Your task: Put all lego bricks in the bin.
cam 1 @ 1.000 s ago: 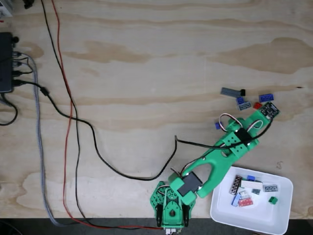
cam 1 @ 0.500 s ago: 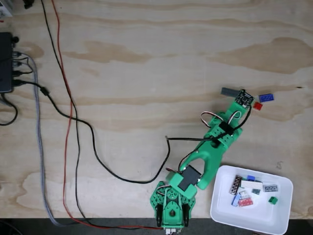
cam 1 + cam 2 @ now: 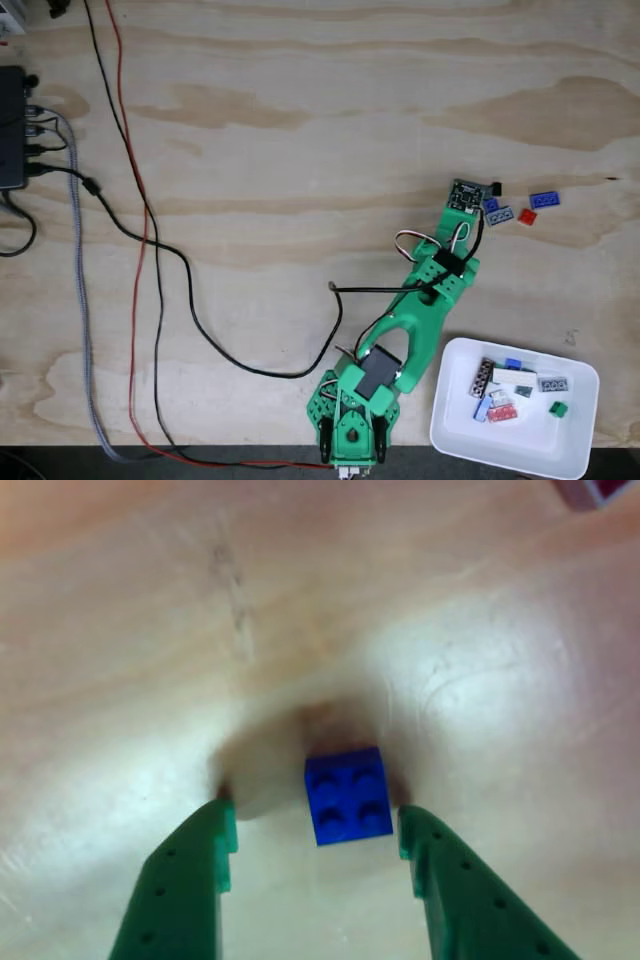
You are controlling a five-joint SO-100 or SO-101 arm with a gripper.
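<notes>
Claw (image 3: 315,825) spread around square blue brick (image 3: 346,796), studs up.

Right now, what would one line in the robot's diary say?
phase: lining up | gripper: open, straddling small blue brick | brick: flat on wooden table, untouched | bin: several bricks in

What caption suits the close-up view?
Open green end effector straddling a small blue lego brick on the wooden table.

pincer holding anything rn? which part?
Nothing held. The pincer is open, its fingers apart on either side of a blue 2x2 lego brick on the table, not touching it.
</notes>
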